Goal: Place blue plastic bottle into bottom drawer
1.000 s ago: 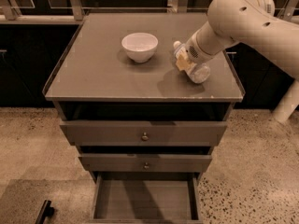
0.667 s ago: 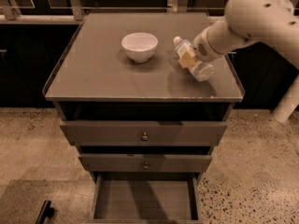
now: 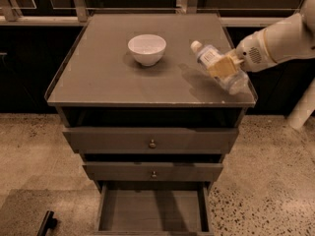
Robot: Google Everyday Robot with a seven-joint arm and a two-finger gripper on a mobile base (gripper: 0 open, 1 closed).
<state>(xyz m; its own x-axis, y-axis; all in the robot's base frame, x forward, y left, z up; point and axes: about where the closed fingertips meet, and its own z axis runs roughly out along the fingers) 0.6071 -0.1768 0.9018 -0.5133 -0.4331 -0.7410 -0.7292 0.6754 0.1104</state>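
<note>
The blue plastic bottle (image 3: 212, 63) is clear with a white cap and a pale label. It is tilted, cap up and to the left, lifted just above the right side of the cabinet top (image 3: 108, 77). My gripper (image 3: 225, 66) comes in from the right and is shut on the bottle's middle, its tan fingers (image 3: 220, 69) wrapped around it. The bottom drawer (image 3: 151, 211) is pulled open at the foot of the cabinet, and its plain flat inside shows nothing in it.
A white bowl (image 3: 146, 49) stands on the cabinet top, left of the bottle. Two upper drawers with small round knobs (image 3: 152, 143) are closed. My white arm (image 3: 280, 41) reaches in from the right. Speckled floor surrounds the cabinet, with a dark object (image 3: 47, 223) at the lower left.
The gripper has moved right and toward the front edge with the bottle, lifting it off the cabinet top. The bowl and drawers have not moved.
</note>
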